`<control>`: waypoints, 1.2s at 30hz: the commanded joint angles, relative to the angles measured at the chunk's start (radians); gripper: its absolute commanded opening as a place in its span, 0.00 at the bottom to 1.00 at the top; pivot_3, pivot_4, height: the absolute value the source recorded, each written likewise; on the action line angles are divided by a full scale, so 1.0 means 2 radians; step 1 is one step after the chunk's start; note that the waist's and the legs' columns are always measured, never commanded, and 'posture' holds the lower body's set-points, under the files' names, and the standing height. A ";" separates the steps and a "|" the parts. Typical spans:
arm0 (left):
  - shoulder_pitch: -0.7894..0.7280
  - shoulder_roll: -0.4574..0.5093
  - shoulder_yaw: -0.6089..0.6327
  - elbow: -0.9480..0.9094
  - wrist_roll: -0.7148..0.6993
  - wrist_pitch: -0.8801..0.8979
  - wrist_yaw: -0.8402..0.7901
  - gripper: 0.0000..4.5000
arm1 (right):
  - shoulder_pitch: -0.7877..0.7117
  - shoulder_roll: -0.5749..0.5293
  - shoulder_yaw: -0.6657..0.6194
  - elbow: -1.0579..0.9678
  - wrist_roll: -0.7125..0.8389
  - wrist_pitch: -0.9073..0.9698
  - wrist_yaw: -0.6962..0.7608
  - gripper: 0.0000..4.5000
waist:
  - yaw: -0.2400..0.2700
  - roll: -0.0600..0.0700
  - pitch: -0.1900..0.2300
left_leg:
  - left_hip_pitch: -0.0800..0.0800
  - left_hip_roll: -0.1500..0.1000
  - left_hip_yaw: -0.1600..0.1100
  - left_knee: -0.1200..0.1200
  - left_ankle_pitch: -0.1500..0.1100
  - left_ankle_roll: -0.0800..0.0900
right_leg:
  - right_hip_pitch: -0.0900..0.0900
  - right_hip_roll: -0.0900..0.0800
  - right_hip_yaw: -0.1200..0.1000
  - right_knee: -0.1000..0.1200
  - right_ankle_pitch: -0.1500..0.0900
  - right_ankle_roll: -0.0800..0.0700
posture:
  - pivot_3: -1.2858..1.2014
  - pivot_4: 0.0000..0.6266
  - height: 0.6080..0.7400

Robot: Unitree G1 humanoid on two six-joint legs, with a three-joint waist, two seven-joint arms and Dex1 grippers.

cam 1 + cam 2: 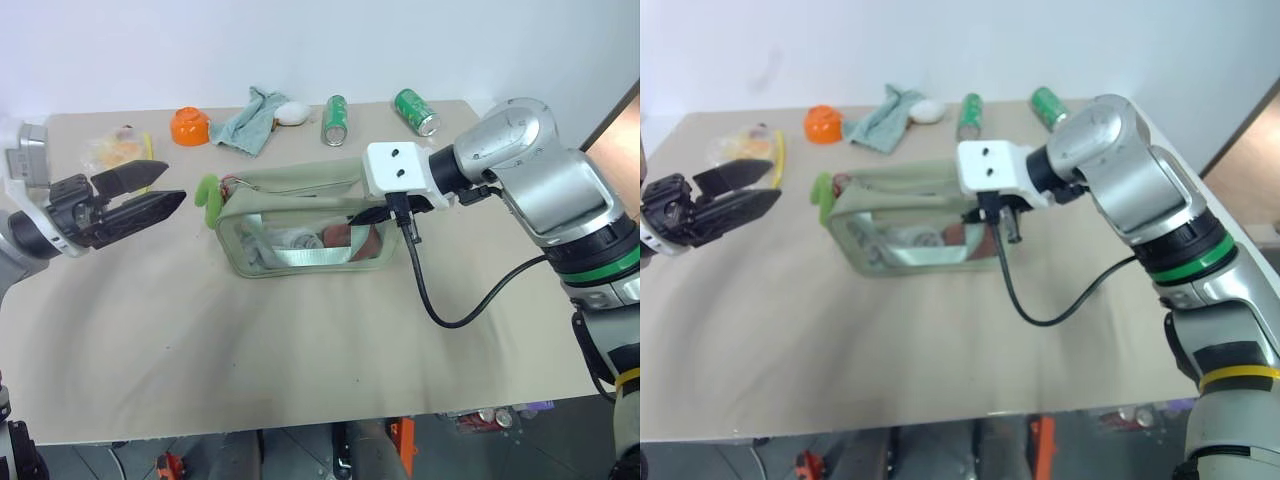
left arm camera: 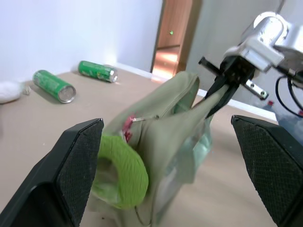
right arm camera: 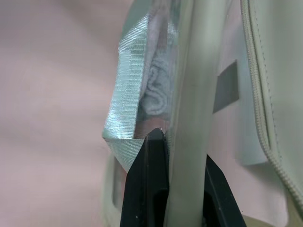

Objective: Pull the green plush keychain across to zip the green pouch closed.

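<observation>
Table (image 1: 300, 370): beige top, spans most of frame. Orange bowl (image 1: 189, 126) upper left, upside down. Yellowish bag (image 1: 113, 150) left of bowl, near left edge. Grey-green rag (image 1: 248, 121) crumpled, upper centre, right of bowl. White object (image 1: 292, 113) touching rag's right side. Two green cans along far edge: can (image 1: 335, 120) upper centre, second can (image 1: 416, 111) to its right, lying tilted. White wall (image 1: 320, 45) behind table. Wooden door (image 2: 176, 33) in background of left wrist view.
</observation>
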 commanded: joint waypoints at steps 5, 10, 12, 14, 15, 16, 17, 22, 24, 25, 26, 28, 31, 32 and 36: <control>0.015 0.010 0.035 -0.028 -0.024 0.009 0.018 1.00 | 0.018 0.023 -0.039 0.021 0.002 -0.088 0.052 0.01 | 0.000 0.000 0.000 | 0.000 0.000 0.000 0.000 0.000 0.000 | 0.000 0.000 0.000 0.000 0.000 0.000 | 0.52 0.24 1.00; 0.021 0.012 0.038 -0.036 -0.029 0.013 0.024 1.00 | 0.027 0.045 -0.050 0.049 -0.011 -0.112 0.045 0.01 | 0.000 0.000 0.000 | 0.001 0.000 0.000 0.000 0.001 -0.002 | 0.000 0.000 0.000 0.000 0.001 -0.001 | 0.52 0.24 1.00; 0.023 0.013 0.040 -0.038 -0.030 0.015 0.026 1.00 | 0.030 0.053 -0.058 0.058 -0.010 -0.112 0.040 0.08 | 0.000 0.000 0.000 | 0.001 0.000 0.000 0.000 0.002 -0.002 | 0.000 0.000 0.000 0.000 0.001 -0.002 | 0.52 0.24 1.00; 0.024 0.014 0.040 -0.039 -0.032 0.016 0.027 1.00 | 0.030 0.055 -0.069 0.060 0.002 -0.092 0.044 0.19 | 0.000 0.000 0.000 | 0.001 0.000 0.000 0.000 0.002 -0.003 | 0.000 0.000 0.000 0.000 0.001 -0.002 | 0.52 0.24 1.00; 0.023 0.014 0.039 -0.039 -0.032 0.016 0.028 1.00 | 0.031 0.057 -0.077 0.059 0.007 -0.088 0.041 0.27 | 0.000 0.000 0.000 | 0.001 0.000 0.000 0.000 0.002 -0.003 | 0.000 0.000 0.000 0.000 0.001 -0.002 | 0.52 0.24 1.00; 0.023 0.014 0.038 -0.038 -0.032 0.016 0.029 1.00 | 0.029 0.061 -0.085 0.060 0.010 -0.077 0.034 0.34 | 0.001 0.000 0.000 | 0.001 0.000 0.000 0.000 0.002 -0.003 | 0.000 0.000 0.000 0.000 0.001 -0.002 | 0.52 0.24 1.00; 0.023 0.015 0.037 -0.038 -0.032 0.016 0.029 1.00 | 0.027 0.063 -0.092 0.061 0.012 -0.068 0.031 0.43 | 0.001 0.000 0.000 | 0.001 0.000 0.000 0.000 0.002 -0.003 | 0.000 0.000 0.000 0.000 0.001 -0.002 | 0.52 0.24 1.00; 0.015 0.015 0.027 -0.029 -0.030 0.016 0.027 1.00 | 0.014 0.049 -0.138 0.060 0.051 -0.027 0.056 0.73 | 0.001 0.000 0.000 | 0.001 0.000 0.000 0.000 0.002 -0.003 | 0.000 0.000 0.000 0.000 0.001 -0.002 | 0.52 0.24 1.00; 0.010 0.014 0.022 -0.025 -0.028 0.016 0.025 1.00 | 0.006 0.040 -0.174 0.054 0.100 0.012 0.078 0.73 | 0.001 0.000 0.000 | 0.001 0.000 0.000 0.000 0.002 -0.003 | 0.000 0.000 0.000 0.000 0.001 -0.002 | 0.52 0.24 1.00; 0.008 0.014 0.020 -0.023 -0.027 0.016 0.025 1.00 | 0.006 0.033 -0.187 0.053 0.114 0.020 0.088 0.73 | 0.001 0.000 0.000 | 0.001 0.000 0.000 0.000 0.002 -0.003 | 0.000 0.000 0.000 0.000 0.001 -0.002 | 0.52 0.24 1.00; 0.009 0.014 0.020 -0.023 -0.026 0.016 0.024 1.00 | 0.006 0.028 -0.194 0.051 0.123 0.026 0.094 0.73 | 0.001 0.000 0.000 | 0.001 0.000 0.000 0.000 0.002 -0.003 | 0.000 0.000 0.000 0.000 0.001 -0.002 | 0.52 0.24 1.00; 0.010 0.014 0.021 -0.022 -0.026 0.016 0.023 1.00 | 0.008 0.017 -0.210 0.045 0.144 0.043 0.103 0.73 | 0.001 0.000 0.000 | 0.001 0.000 0.000 0.000 0.002 -0.003 | 0.000 0.000 0.000 0.000 0.001 -0.002 | 0.52 0.24 1.00; 0.016 0.018 0.026 -0.019 -0.025 0.017 0.021 1.00 | 0.021 -0.015 -0.236 0.045 0.156 0.057 0.099 0.73 | 0.001 0.000 0.000 | 0.001 0.000 0.000 0.000 0.002 -0.003 | 0.000 0.000 0.000 0.000 0.001 -0.002 | 0.52 0.24 1.00; 0.021 0.020 0.030 -0.019 -0.025 0.017 0.020 1.00 | 0.038 -0.032 -0.237 0.035 0.151 0.054 0.097 0.73 | 0.001 0.000 0.000 | 0.001 0.000 0.000 0.000 0.002 -0.003 | 0.000 0.000 0.000 0.000 0.001 -0.002 | 0.52 0.24 1.00; 0.035 0.024 0.042 -0.015 -0.024 0.018 0.020 1.00 | 0.123 -0.081 -0.236 -0.037 0.137 0.043 0.082 0.73 | 0.002 0.000 0.000 | 0.001 0.000 0.000 0.000 0.002 -0.003 | 0.001 0.000 0.001 0.000 0.001 -0.002 | 0.52 0.24 1.00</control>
